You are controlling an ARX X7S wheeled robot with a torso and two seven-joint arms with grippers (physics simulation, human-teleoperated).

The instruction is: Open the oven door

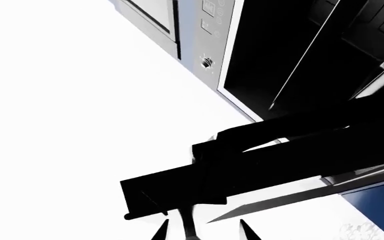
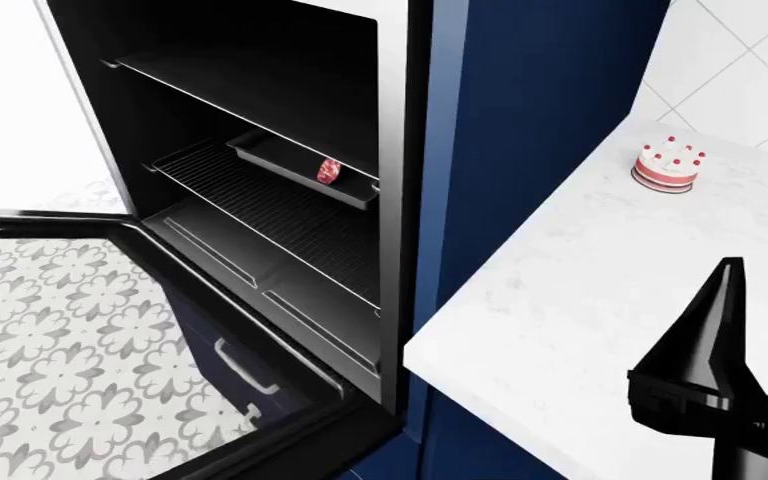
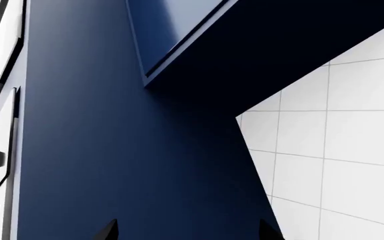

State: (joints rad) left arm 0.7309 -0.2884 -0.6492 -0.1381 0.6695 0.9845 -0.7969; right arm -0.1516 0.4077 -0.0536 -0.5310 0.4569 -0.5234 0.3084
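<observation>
The oven door [image 2: 37, 222] is swung down and lies roughly level in front of the open cavity [image 2: 277, 150]; floor tiles show through its glass. In the left wrist view the door is a black slab [image 1: 259, 160] seen from below, with a grey bar [image 1: 292, 195] along its edge. My left gripper [image 1: 203, 231] sits just below that edge. Its fingertips are apart, and a thin dark strip [image 1: 184, 222] between them touches neither. It is out of the head view. My right gripper [image 2: 724, 300] hangs over the counter, open and holding nothing, and faces the navy cabinet [image 3: 112, 125].
Inside the oven are wire racks [image 2: 264, 205] and a dark tray [image 2: 297, 165] holding a small red item. A small cake [image 2: 667, 165] stands on the white counter [image 2: 558, 300]. A navy drawer with a white handle [image 2: 244, 370] sits under the door. White wall tiles [image 3: 339, 150] lie behind.
</observation>
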